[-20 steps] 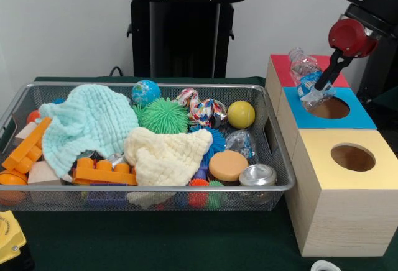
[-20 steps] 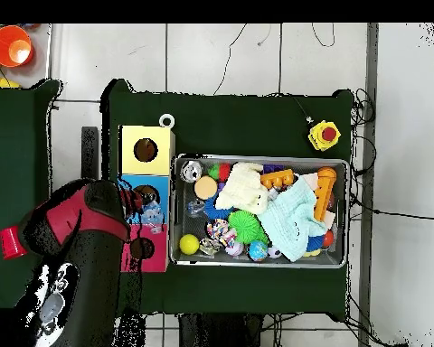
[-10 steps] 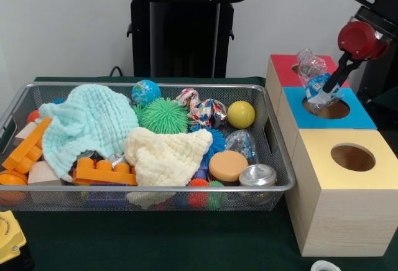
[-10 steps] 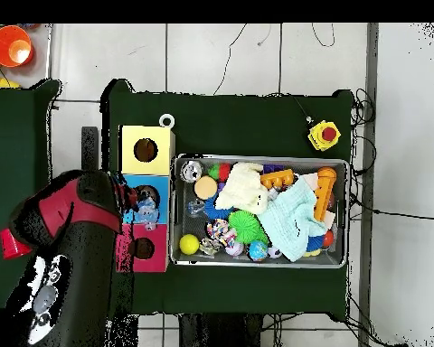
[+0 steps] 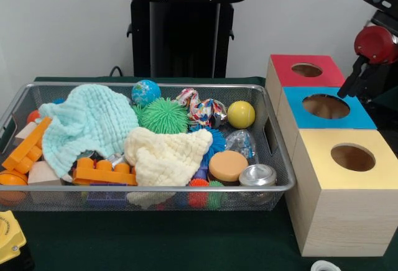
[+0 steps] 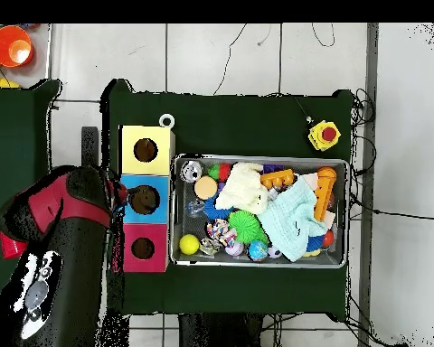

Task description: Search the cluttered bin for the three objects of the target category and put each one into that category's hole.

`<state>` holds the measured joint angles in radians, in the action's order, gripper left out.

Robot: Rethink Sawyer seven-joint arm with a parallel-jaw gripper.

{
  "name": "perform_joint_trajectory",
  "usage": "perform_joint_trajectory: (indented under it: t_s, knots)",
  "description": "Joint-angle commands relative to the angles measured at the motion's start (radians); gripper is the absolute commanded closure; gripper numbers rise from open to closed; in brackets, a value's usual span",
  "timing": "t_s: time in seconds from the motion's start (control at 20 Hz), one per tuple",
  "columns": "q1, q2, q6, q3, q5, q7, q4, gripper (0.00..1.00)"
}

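The wire-mesh bin [image 5: 149, 190] holds many toys; it also shows in the overhead view [image 6: 261, 264]. One crushed clear bottle [image 5: 241, 140] lies in its right part, between a blue spiky ball and the bin's right wall. The round hole in the sky-blue panel [image 5: 326, 106] shows the box's wooden inside and nothing sticks out of it; it shows in the overhead view too [image 6: 144, 199]. My gripper [image 5: 349, 87] hangs at the blue box's far right corner, open and empty, under the red wrist. In the overhead view the arm [image 6: 58, 244] covers it. No other bottle shows.
A red-topped box [image 5: 306, 69] and a yellow-topped box [image 5: 352, 157] flank the blue one. The bin also holds a shiny can [image 5: 257, 175], a mint cloth [image 5: 87, 125], a cream cloth [image 5: 165, 156], a green spiky ball [image 5: 163, 115] and a yellow ball [image 5: 240, 114].
The blue-labelled bottle that my gripper held over the blue hole is gone from view. The gripper has let go and moved right, away from the hole.
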<state>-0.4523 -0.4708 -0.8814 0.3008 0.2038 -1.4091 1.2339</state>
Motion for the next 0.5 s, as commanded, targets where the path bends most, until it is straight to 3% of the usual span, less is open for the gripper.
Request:
perform_joint_trajectory:
  t_s: [0.05, 0.35, 0.5]
  knots:
    - [0.017, 0.001, -0.096, -0.003, -0.034, -0.252, 0.04, 0.0]
    - [0.059, -0.094, -0.033, -0.01, -0.027, -0.161, 0.145, 0.0]
    - [0.153, -0.158, 0.103, -0.082, -0.024, -0.041, 0.245, 0.0]
